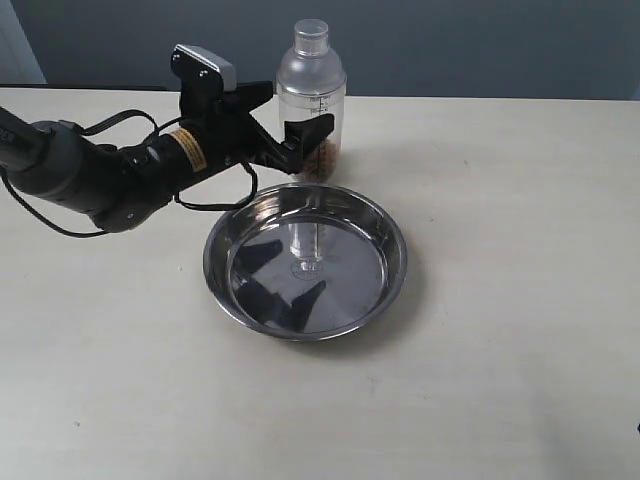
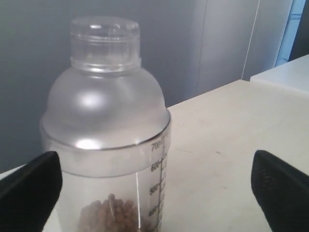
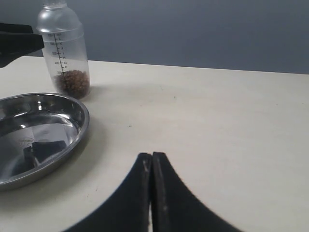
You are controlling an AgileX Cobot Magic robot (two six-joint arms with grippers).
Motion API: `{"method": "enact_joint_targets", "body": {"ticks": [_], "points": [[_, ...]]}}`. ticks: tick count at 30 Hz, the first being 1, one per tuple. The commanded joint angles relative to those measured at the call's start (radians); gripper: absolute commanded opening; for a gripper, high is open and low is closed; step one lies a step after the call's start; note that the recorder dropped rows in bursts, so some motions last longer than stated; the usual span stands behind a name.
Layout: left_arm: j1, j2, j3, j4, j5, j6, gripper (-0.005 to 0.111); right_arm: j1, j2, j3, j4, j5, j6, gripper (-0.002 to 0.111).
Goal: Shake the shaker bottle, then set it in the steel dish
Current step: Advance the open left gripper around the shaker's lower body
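The steel dish (image 1: 350, 275) lies nearest on the pale table (image 1: 500, 380), and just behind its far rim the shaker bottle (image 1: 311, 90) stands upright, long axis vertical, brown bits at its base. The left gripper (image 1: 300, 106) reaches in level from the left with jaws spread wide on either side of the bottle, seemingly not yet touching it. The right gripper (image 3: 152, 166) hangs well apart with jaws pressed together, and a grey wall (image 1: 480, 40) closes the room behind.
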Motion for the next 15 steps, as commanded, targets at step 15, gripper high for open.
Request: {"method": "enact_joint_targets", "body": {"ticks": [15], "points": [[-0.003, 0.136, -0.02, -0.144, -0.157, 0.127, 0.105, 0.004, -0.004, 0.001, -0.005, -0.013, 0.0, -0.001]]}}
